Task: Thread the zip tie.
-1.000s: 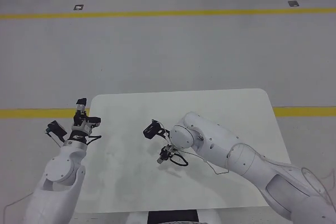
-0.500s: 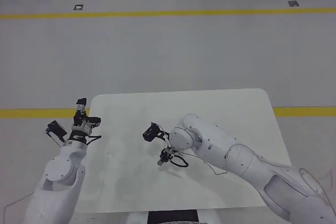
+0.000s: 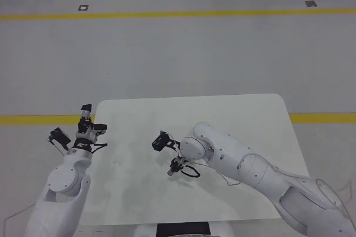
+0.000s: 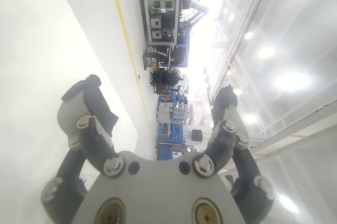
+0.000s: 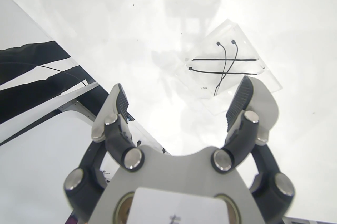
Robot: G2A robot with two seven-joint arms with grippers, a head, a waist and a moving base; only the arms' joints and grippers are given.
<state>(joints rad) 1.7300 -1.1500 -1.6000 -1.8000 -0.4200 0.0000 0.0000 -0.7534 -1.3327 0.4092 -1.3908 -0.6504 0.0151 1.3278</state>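
Right gripper (image 5: 181, 89) — jaws apart, empty — has barely moved; left gripper (image 4: 160, 85), also spread, unmoved

The table (image 3: 237, 112) is plain white. On the table, a clear, colourless tray (image 5: 268, 82) carries 4 black zip ties (image 5: 210, 59). Over the table, the right gripper (image 5: 182, 84) has a silver frame, black links and black ribbed pads (image 5: 238, 96). The left gripper (image 4: 159, 85), at the table's edge, is silver and black too. The right arm (image 3: 249, 166) and left arm (image 3: 65, 178) are glossy white. Around the table, the floor (image 3: 166, 53) is pale grey with 2 yellow stripes (image 3: 178, 13).
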